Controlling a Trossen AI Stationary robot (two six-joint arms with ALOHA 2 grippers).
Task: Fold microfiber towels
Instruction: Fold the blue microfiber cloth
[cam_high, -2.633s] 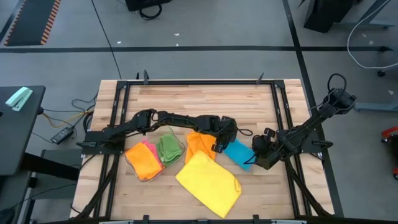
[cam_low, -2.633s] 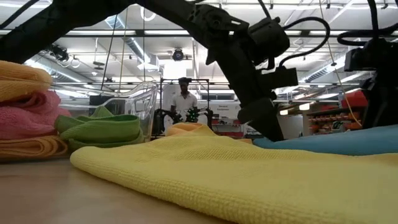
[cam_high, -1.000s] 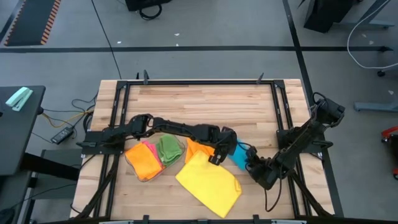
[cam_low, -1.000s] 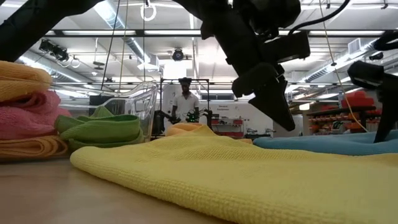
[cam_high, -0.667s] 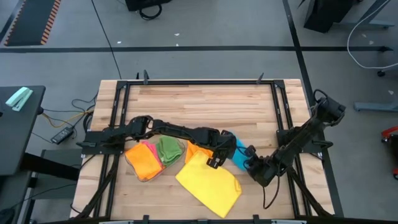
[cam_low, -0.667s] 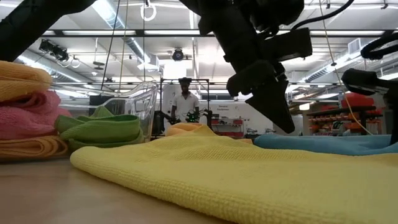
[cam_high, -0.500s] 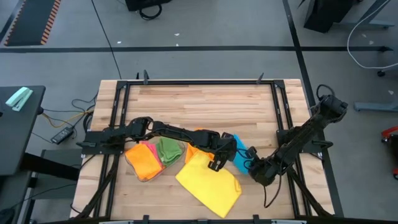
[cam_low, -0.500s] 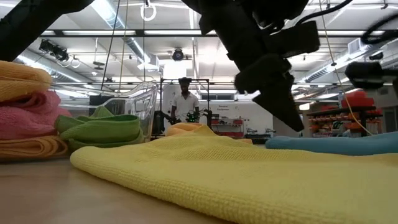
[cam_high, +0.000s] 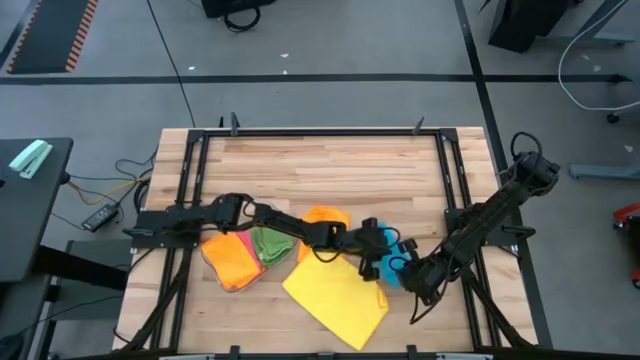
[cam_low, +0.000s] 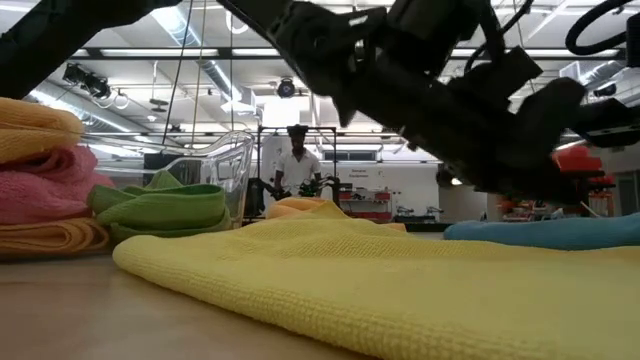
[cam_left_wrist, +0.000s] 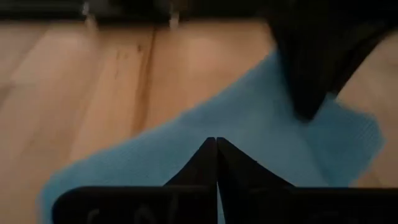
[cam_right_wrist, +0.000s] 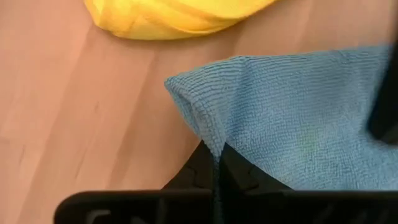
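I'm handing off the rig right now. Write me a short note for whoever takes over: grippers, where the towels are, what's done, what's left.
Left gripper: shut but empty, just above the blue microfiber towel, at the table's front right.
Right gripper: shut on the same towel's corner.
Large yellow towel: spread unfolded at the front centre.
Orange towel: crumpled behind it, unfolded.
Done: folded orange, pink and green towels piled at the front left in the clear plastic tray.
Left: fold blue, yellow and orange.
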